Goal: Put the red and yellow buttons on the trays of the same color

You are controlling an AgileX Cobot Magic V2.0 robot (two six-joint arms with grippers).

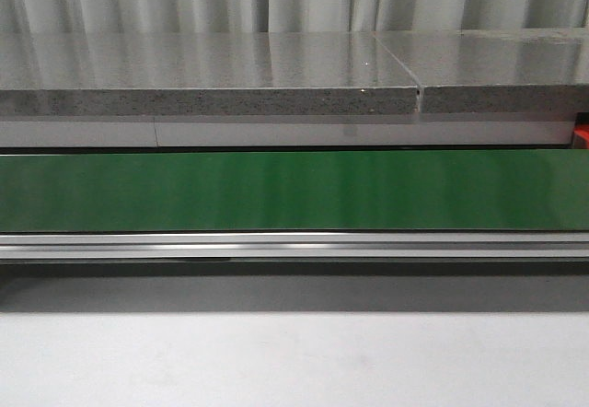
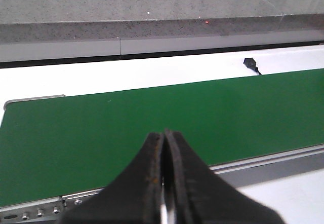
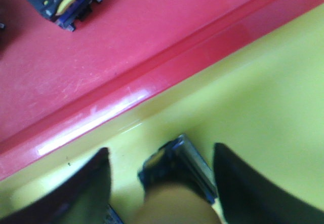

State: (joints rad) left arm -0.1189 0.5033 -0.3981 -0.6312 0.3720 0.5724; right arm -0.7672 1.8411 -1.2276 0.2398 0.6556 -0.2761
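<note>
In the right wrist view the red tray (image 3: 116, 41) and the yellow tray (image 3: 263, 92) lie side by side, rims touching. A yellow button (image 3: 174, 171) with a dark blue-black body lies on the yellow tray floor. My right gripper (image 3: 161, 150) stands open around it, with a gap on each side of the button. Another button's dark body (image 3: 63, 3) lies in the red tray, its cap cut off by the frame edge. My left gripper (image 2: 164, 133) is shut and empty, hanging over the green conveyor belt (image 2: 101, 133). Neither gripper shows in the front view.
The green belt (image 1: 294, 191) runs across the front view, with an aluminium rail (image 1: 294, 244) in front and a grey stone counter (image 1: 212, 75) behind. A sliver of red (image 1: 582, 137) shows at the far right. A small black part (image 2: 250, 63) sits on the white strip behind the belt.
</note>
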